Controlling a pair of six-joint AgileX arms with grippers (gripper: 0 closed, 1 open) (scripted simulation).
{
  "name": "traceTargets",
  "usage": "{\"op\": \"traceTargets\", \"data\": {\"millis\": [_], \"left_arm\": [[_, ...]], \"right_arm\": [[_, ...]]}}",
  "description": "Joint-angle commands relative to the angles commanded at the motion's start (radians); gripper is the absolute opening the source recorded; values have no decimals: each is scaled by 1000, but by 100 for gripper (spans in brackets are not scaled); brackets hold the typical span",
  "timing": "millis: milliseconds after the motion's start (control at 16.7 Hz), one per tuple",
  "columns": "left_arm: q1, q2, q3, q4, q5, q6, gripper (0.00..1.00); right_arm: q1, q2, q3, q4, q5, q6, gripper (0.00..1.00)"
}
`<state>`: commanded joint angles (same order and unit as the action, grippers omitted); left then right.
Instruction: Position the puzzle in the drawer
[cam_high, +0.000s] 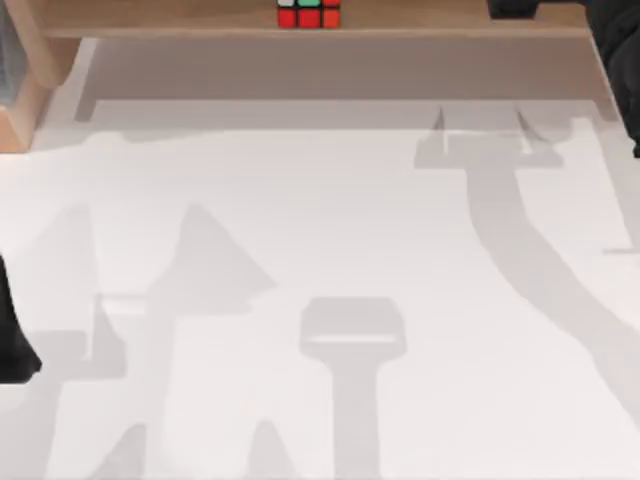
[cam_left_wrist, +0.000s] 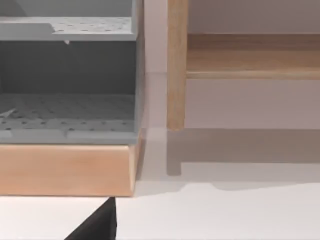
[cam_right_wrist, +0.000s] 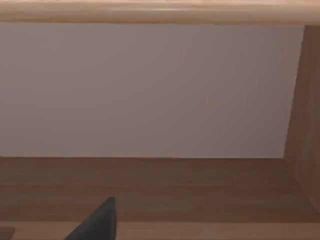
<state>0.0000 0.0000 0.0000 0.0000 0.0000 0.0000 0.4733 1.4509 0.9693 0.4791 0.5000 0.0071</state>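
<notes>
Puzzle (cam_high: 309, 14) sits untouched on the wooden shelf (cam_high: 180, 18); either arm must reach it first, finger state unclear.

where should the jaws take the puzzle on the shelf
Probably across two opposite flat faces of the puzzle, jaws square to its sides, coming in from the table-facing front or from above. It sits flat on the wooden shelf at the top view's far edge, with bare board on both sides.

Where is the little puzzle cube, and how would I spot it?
Look at the wooden shelf along the table's far edge in the top view. The puzzle sits on it, near the middle: a tiny black-gridded cube with red, green and orange squares, the one colourful thing there.
</notes>
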Motion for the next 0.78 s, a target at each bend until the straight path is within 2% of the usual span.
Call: {"op": "traceTargets", "data": {"millis": [420,780], "left_arm": [[0,0,0,0,0,0,100],[0,0,0,0,0,0,100]], "right_arm": [[185,570,376,184,195,4,100],[278,856,563,276,293,5,100]]}}
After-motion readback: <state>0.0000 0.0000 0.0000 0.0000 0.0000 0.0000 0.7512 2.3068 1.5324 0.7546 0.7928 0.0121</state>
